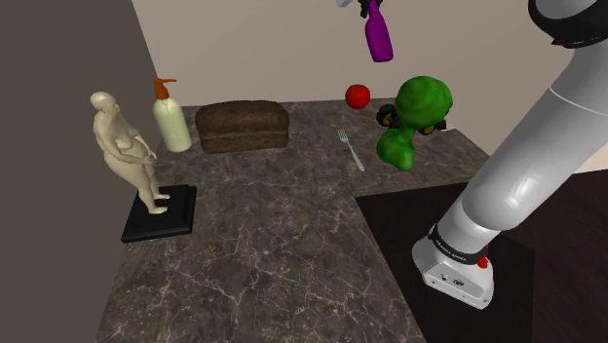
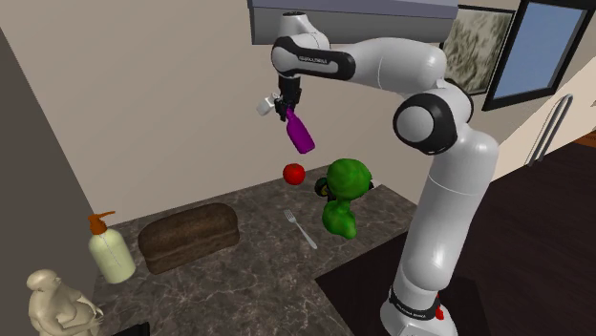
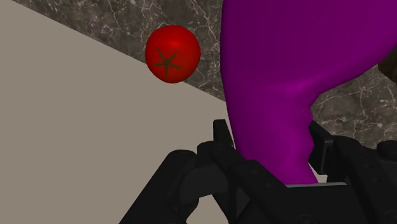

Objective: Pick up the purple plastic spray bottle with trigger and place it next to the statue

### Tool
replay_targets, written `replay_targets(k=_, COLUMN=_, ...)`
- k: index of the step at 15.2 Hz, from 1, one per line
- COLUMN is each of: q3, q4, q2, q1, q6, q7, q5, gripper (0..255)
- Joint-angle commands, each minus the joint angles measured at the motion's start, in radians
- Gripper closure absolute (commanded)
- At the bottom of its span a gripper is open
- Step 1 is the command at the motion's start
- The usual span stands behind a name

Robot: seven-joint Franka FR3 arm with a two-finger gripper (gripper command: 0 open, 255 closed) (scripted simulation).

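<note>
The pickup was judged done: the purple spray bottle (image 1: 378, 35) was clasped by the fingers (image 3: 221, 137) of the gripper (image 3: 270, 143) and held high above the far edge of the surface (image 1: 263, 244), near a tomato (image 1: 358, 95). The carry to the statue (image 1: 127, 151), stood by the opposite side edge, was left. A loaf (image 1: 243, 126) and a pump bottle (image 1: 171, 119) were crowded behind the statue, so the bare patch before it was judged easier.

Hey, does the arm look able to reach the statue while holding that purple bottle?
Probably yes. The gripper holds the purple bottle high above the counter, well to the side of the bread loaf and soap dispenser, and bare counter lies beside the statue. It's a long stretch, though.
</note>
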Motion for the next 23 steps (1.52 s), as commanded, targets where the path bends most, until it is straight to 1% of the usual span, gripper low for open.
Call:
replay_targets(k=1, q3=-0.001, q4=0.039, q2=0.010, q1=-0.001, q6=-0.029, q7=-0.006, q5=0.004, gripper=255)
replay_targets(k=9, q3=-0.008, q4=0.230, q2=0.075, q1=-0.008, q6=-0.156, q7=-0.034, q5=0.027, gripper=255)
replay_targets(k=10, q3=-0.008, q4=0.233, q2=0.076, q1=-0.008, q6=-0.158, q7=-0.034, q5=0.028, gripper=255)
replay_targets(k=16, q3=0.077, q4=0.104, q2=-0.039, q1=0.074, q6=-0.164, q7=0.123, q5=-0.042, gripper=255)
replay_targets(k=23, q3=0.186, q4=0.030, q2=-0.111, q1=0.149, q6=-0.199, q7=0.300, q5=-0.084, gripper=255)
